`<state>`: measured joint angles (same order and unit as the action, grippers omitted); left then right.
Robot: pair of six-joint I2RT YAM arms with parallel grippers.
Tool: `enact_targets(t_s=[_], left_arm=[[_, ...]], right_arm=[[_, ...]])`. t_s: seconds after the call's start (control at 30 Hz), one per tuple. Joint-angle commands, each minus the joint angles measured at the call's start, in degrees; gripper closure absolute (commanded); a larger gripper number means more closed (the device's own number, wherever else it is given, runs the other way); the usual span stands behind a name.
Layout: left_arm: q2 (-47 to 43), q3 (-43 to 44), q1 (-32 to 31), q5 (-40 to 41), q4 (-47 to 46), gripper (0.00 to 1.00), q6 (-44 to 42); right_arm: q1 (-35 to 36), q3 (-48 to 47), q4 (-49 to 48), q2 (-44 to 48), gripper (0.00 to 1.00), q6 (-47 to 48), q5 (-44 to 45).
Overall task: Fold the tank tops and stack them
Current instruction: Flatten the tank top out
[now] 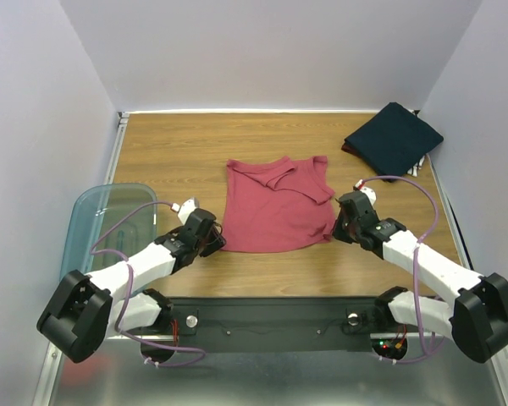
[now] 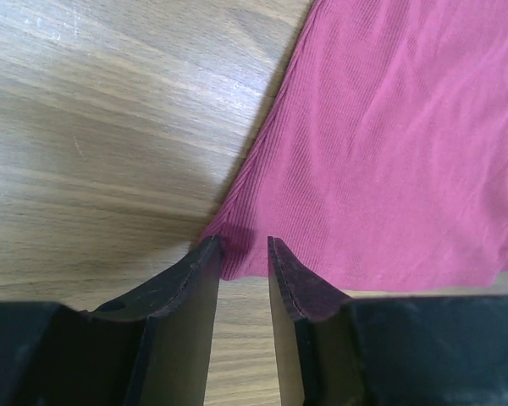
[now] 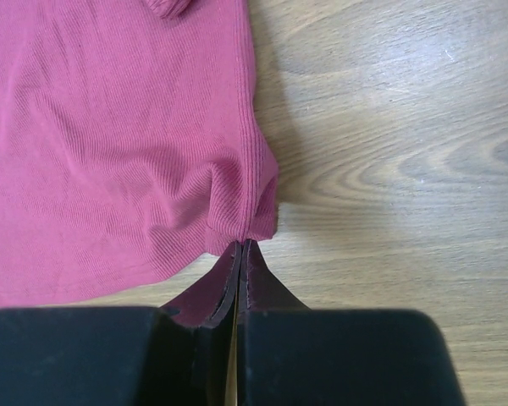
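The dusty red tank top (image 1: 275, 207) lies flat mid-table, straps toward the back. The dark navy tank top (image 1: 394, 135) sits folded at the back right corner. My left gripper (image 1: 215, 242) is at the red top's near left corner. In the left wrist view the left gripper (image 2: 243, 249) is open, its jaws a little apart, with the corner of the red top (image 2: 389, 152) lying between the tips. My right gripper (image 1: 339, 228) is at the near right corner. In the right wrist view the right gripper (image 3: 240, 247) is shut on the bunched hem of the red top (image 3: 110, 152).
A translucent teal bin (image 1: 93, 222) stands at the left edge beside my left arm. The wooden table (image 1: 178, 152) is enclosed by white walls at the back and sides. A black base rail (image 1: 271, 321) runs along the near edge.
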<state>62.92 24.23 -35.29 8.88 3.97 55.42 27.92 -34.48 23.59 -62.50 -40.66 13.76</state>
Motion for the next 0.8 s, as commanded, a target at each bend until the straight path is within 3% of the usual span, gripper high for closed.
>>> enact_targets(t_s=[0.0, 0.17, 0.27, 0.37, 0.4, 0.57, 0.77], left_arm=[[1.06, 1.43, -0.75, 2.89, 1.04, 0.59, -0.05], [4.67, 2.14, -0.92, 3.59, 0.87, 0.60, -0.49], [6.69, 2.49, -1.01, 3.95, 0.60, 0.68, -0.75], [6.52, 3.28, -0.92, 4.38, 0.78, 0.87, -1.36], [6.08, 3.63, -1.01, 4.82, 1.04, 1.00, -1.54], [0.73, 8.20, -1.01, 9.04, 6.66, 1.00, -2.16], [-3.41, 10.22, -0.92, 12.21, 9.74, 1.00, -2.16]], right_arm=[[0.11, -2.00, -0.48, -0.08, 1.00, 0.76, 1.01], [0.03, -1.64, -0.65, -0.96, 1.00, 0.85, 1.18], [0.03, -1.64, -0.66, -1.05, 0.99, 0.85, 1.09], [0.11, -1.56, -0.66, -1.22, 0.91, 1.11, 1.18], [0.03, -1.56, -0.66, -1.31, 0.82, 1.20, 1.27], [0.11, 0.02, -0.74, -1.92, 0.52, 0.50, 1.44], [0.03, 1.78, -0.74, -0.78, 0.46, -1.96, 3.02]])
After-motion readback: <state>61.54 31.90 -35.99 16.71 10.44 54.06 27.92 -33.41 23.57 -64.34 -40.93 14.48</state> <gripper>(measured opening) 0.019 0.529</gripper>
